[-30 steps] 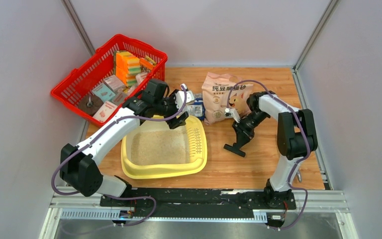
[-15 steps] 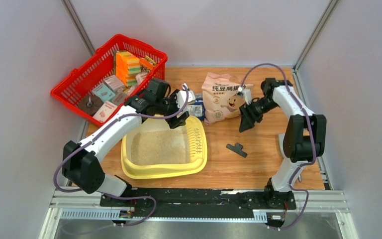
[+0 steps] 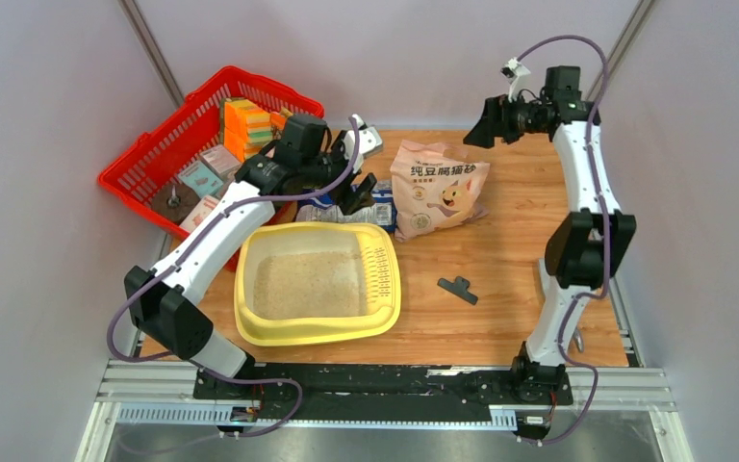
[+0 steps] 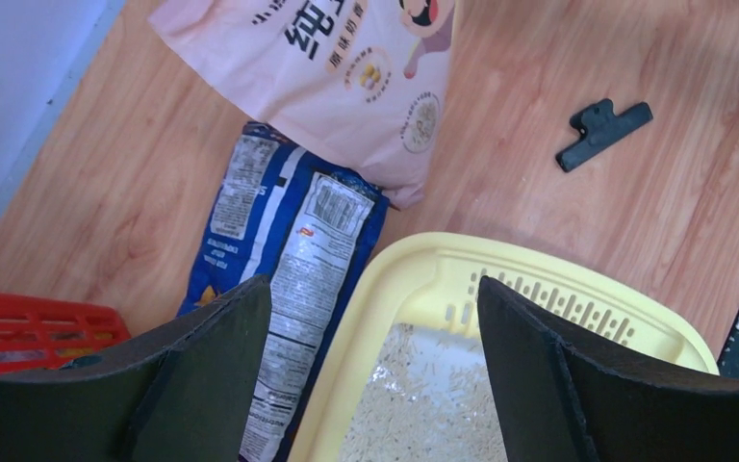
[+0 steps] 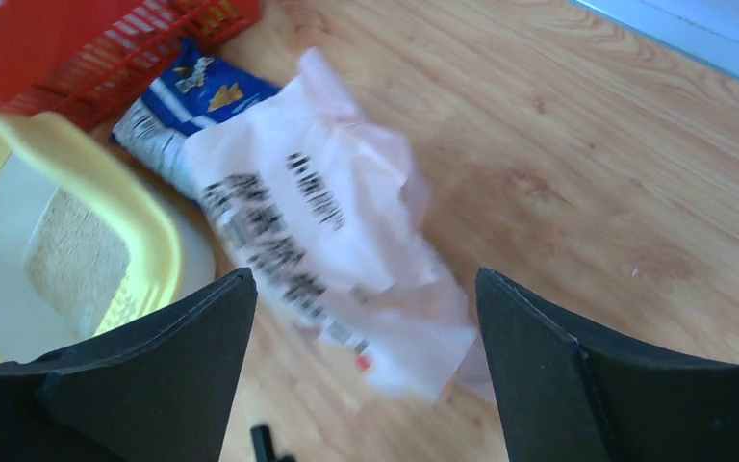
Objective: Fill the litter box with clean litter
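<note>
Woodgrain worktop (image 3: 510,308) is bearing the rounded plastic litter box (image 3: 318,333), grainy clean litter (image 3: 308,284) inside. I'm seeing left claw (image 4: 372,289) and right claw (image 5: 367,281) wide, empty.

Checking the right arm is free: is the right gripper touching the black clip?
Apart. The top external view shows the right gripper raised over the far edge of the table, open, while the black clip lies on bare wood far from it.

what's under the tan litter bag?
One end of the blue-and-white bag is tucked under the tan bag at its left edge. How far it runs beneath, and anything else there, is covered.
</note>
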You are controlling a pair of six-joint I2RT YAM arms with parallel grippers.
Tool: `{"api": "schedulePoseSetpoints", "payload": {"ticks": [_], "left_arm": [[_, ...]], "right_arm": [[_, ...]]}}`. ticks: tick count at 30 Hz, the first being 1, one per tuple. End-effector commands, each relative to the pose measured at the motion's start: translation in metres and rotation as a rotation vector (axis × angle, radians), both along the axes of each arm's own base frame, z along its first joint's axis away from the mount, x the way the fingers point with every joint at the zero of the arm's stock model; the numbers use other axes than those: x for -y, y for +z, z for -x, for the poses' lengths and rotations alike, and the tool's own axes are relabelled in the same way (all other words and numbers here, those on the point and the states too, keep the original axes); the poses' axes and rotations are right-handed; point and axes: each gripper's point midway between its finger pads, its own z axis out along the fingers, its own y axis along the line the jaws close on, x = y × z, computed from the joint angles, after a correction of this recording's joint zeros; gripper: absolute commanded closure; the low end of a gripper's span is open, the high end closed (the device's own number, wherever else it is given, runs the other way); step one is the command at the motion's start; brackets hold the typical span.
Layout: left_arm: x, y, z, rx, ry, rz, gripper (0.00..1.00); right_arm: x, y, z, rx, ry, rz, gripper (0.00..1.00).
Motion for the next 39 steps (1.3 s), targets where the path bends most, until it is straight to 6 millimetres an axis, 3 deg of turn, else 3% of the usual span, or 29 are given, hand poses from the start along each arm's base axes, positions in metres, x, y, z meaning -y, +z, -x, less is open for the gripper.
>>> {"api": "schedulePoseSetpoints", "payload": {"ticks": [1,2,3,6,9,12,13,16,18,19,21,22,25,26,28,29,31,33,34,39], "left_arm": [[0.001,0.013,-0.004,-0.032,0.048,0.006,0.13],[-0.001,0.012,-0.003,-0.037,0.051,-0.002,0.13],[-0.002,0.01,-0.003,-0.039,0.055,-0.009,0.13],[-0.009,0.008,0.002,-0.026,0.062,-0.023,0.14],[-0.015,0.004,0.006,-0.011,0.057,-0.046,0.14],[-0.018,0.002,0.006,0.001,0.053,-0.062,0.14],[-0.017,0.002,0.004,0.004,0.053,-0.065,0.14],[-0.016,0.0,-0.003,0.016,0.055,-0.074,0.14],[-0.012,0.004,-0.008,0.032,0.057,-0.065,0.15],[-0.009,0.005,-0.013,0.042,0.056,-0.059,0.15],[-0.003,0.008,-0.021,0.056,0.054,-0.041,0.15],[0.001,0.011,-0.026,0.073,0.053,-0.027,0.15],[0.01,0.017,-0.043,0.101,0.07,0.0,0.15],[0.012,0.022,-0.047,0.111,0.077,0.013,0.15],[0.019,0.027,-0.058,0.146,0.081,0.04,0.15],[0.021,0.024,-0.062,0.157,0.082,0.046,0.14],[0.028,0.036,-0.078,0.229,0.102,0.098,0.14],[0.033,0.04,-0.087,0.255,0.119,0.134,0.13],[0.039,0.048,-0.09,0.286,0.103,0.168,0.12],[0.076,0.063,-0.066,0.314,-0.164,0.291,0.12]], "right_arm": [[-0.004,-0.043,-0.067,-0.085,-0.097,-0.092,0.12],[-0.003,-0.066,-0.076,-0.108,-0.085,-0.087,0.13],[-0.005,-0.063,-0.081,-0.085,-0.067,-0.087,0.13],[-0.01,-0.081,-0.087,-0.082,-0.024,-0.083,0.13],[-0.021,-0.091,-0.093,-0.072,0.0,-0.076,0.21],[-0.036,-0.077,-0.093,-0.054,0.043,-0.123,0.53],[-0.042,-0.063,-0.091,-0.028,0.073,-0.156,0.68],[-0.056,-0.022,-0.074,0.035,0.14,-0.194,0.89],[-0.062,-0.006,-0.061,0.057,0.167,-0.197,0.94],[-0.073,0.017,-0.047,0.1,0.199,-0.198,0.98],[-0.075,0.029,-0.032,0.11,0.21,-0.201,1.0],[-0.075,0.05,-0.019,0.146,0.215,-0.199,1.0],[-0.073,0.064,-0.002,0.177,0.211,-0.185,1.0],[-0.073,0.081,0.01,0.223,0.217,-0.176,1.0],[-0.071,0.084,0.021,0.228,0.213,-0.171,1.0],[-0.072,0.095,0.032,0.249,0.219,-0.171,1.0],[-0.071,0.087,0.04,0.223,0.21,-0.171,1.0],[-0.071,0.092,0.054,0.24,0.222,-0.166,1.0],[-0.069,0.079,0.058,0.219,0.22,-0.157,1.0],[-0.068,0.072,0.069,0.271,0.247,-0.127,1.0]]}}
